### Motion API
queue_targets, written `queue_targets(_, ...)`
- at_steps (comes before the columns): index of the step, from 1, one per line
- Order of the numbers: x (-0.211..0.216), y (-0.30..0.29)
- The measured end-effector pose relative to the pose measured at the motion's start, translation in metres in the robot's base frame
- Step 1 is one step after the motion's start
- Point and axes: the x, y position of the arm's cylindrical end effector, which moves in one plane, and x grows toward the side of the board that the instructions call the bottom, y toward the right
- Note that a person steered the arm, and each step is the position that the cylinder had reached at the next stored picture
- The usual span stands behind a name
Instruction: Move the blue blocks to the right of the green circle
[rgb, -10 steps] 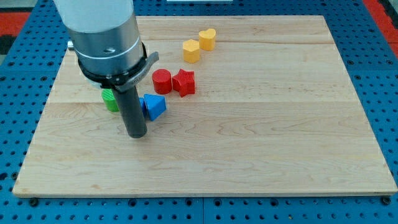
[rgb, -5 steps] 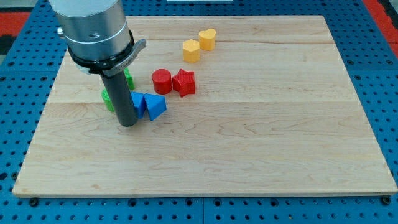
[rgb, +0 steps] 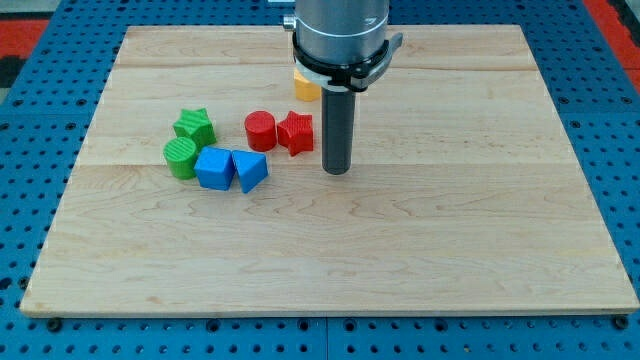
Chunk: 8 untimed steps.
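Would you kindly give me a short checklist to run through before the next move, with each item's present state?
1. Blue square block to the right of the green circle: ok, it sits against the circle's right side.
2. Blue triangular block to the right of the green circle: ok, just beyond the blue square.
3. My tip apart from the blue blocks: ok, it is well to their right.
4. My tip apart from the red star: ok, a small gap shows.
5. Yellow blocks in place: cannot tell, the arm hides most of them.
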Motion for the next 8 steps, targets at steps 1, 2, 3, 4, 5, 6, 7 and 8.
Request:
queue_targets(1,0.0,-0.028)
queue_targets(2,-0.006,-0.053)
queue_targets(3,-0.001,-0.068)
queue_targets(4,0.013,-0.065)
queue_targets(5,0.02,-0.029)
queue_targets(6,-0.004,0.073)
queue_targets(7,-0.023,0.159)
queue_targets(8,-0.123,0.162)
